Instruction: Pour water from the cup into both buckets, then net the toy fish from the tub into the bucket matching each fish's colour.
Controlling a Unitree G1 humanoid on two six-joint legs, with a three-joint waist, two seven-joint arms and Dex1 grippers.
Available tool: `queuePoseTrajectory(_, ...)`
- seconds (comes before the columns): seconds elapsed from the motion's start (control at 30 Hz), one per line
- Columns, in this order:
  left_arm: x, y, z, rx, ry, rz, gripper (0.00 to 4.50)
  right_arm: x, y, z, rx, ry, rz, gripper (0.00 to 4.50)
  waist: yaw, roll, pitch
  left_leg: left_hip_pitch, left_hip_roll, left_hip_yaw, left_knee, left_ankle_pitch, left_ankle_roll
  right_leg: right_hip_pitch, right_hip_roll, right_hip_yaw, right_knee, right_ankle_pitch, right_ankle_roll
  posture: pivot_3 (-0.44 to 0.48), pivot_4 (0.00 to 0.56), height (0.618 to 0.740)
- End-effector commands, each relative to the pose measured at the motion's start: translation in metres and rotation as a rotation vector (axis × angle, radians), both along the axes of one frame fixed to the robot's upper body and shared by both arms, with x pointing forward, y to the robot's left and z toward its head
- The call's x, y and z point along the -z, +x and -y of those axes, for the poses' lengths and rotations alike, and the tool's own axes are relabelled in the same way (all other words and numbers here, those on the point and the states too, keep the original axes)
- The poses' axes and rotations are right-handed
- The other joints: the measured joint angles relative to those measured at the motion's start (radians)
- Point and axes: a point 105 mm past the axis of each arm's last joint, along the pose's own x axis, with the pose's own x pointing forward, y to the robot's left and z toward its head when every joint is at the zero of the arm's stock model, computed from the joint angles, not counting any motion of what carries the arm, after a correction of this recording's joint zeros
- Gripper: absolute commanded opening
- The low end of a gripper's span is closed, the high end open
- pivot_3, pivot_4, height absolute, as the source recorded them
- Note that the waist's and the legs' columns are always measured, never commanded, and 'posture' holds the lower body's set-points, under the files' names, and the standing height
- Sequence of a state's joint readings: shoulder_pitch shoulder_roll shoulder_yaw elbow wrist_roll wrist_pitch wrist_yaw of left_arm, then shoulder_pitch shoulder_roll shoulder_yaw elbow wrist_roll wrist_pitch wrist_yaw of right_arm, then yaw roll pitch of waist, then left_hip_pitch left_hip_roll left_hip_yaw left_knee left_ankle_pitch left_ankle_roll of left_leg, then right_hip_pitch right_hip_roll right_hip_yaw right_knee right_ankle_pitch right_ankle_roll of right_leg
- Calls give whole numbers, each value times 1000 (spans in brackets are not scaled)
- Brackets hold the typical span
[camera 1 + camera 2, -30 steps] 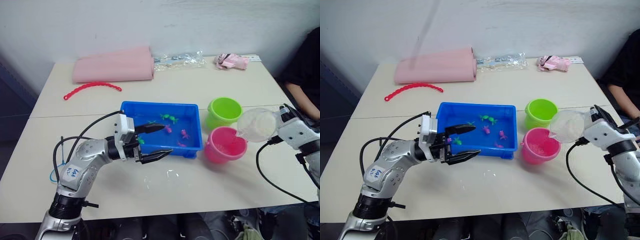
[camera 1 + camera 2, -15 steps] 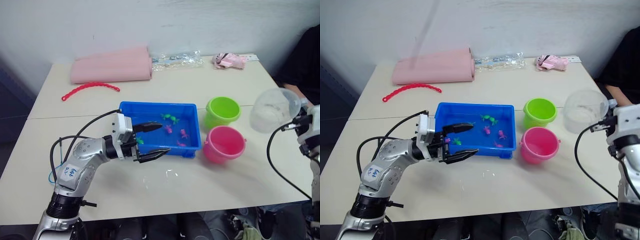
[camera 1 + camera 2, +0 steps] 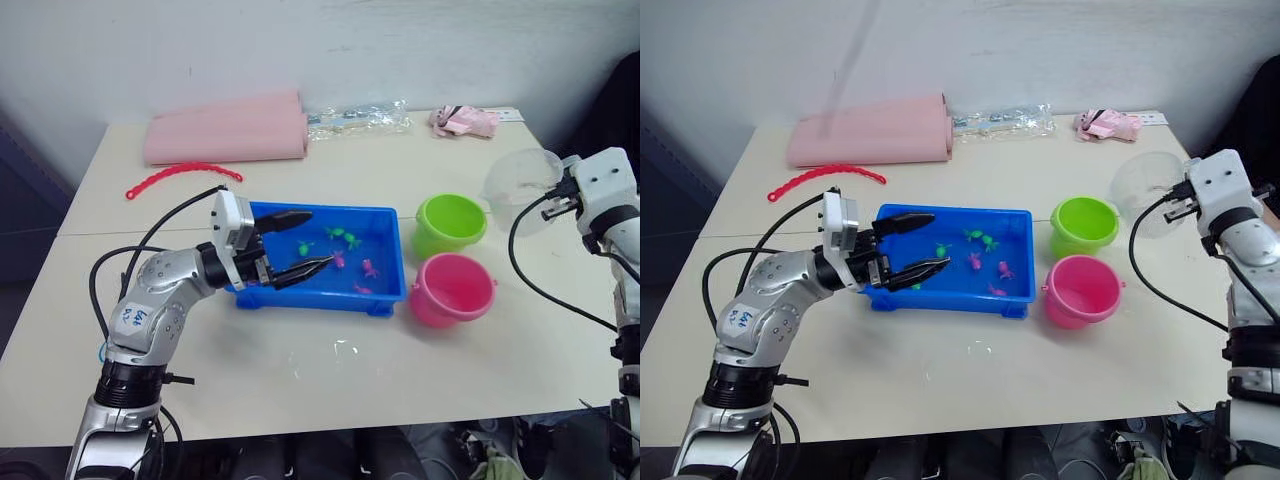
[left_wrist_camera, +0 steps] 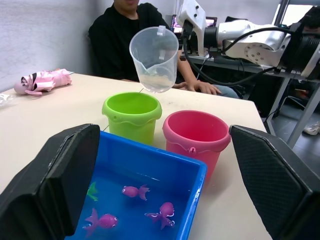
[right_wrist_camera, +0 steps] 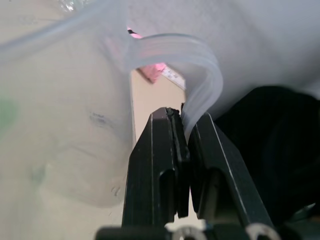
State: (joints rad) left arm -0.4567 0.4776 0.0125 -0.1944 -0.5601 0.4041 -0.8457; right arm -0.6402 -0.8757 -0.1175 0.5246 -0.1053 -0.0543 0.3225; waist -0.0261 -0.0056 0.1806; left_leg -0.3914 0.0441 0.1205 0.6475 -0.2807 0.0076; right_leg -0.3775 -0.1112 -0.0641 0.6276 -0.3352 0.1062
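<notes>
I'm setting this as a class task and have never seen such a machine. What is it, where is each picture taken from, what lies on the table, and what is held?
It is a two-armed humanoid robot. Two pictures come from cameras in its head, looking down at a table; the other two come from cameras on its wrists, looking along its fingers.

On the table are a blue tub holding small pink and green toy fish, a green bucket, a pink bucket, a rolled pink cloth and a red beaded strip.

The right gripper is closed on the handle of a clear cup, raised beside the green bucket. The left gripper is open and holds nothing, at the tub's left end. A person in black sits beyond the table.
</notes>
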Motion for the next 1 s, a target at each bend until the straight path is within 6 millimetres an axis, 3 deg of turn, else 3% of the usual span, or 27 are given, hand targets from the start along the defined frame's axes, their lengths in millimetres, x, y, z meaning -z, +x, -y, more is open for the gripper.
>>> queuePoseTrajectory(0.03, -9, 1, -1, -7, 0, 45, 4500, -33, -1, -2, 20, -207, 113, 54, -1, 0, 0, 0, 0, 0, 0, 0, 0, 0, 0, 0, 0, 0, 0, 0, 150, 740)
queuePoseTrajectory(0.43, -8, 4, 1, -19, -8, 44, 4500, -48, 9, -27, 2, -599, 212, 54, -3, 0, 0, 0, 1, 1, 0, 0, -1, 0, 1, 1, 0, 0, 0, 0, 150, 740)
queuePoseTrajectory(1.0, -11, 4, 6, -33, -19, 52, 4500, -59, 13, -36, 24, -810, 301, 54, -3, 0, 0, 0, 1, 1, 0, 0, -1, 0, 1, 1, 0, 0, 0, 0, 150, 740)
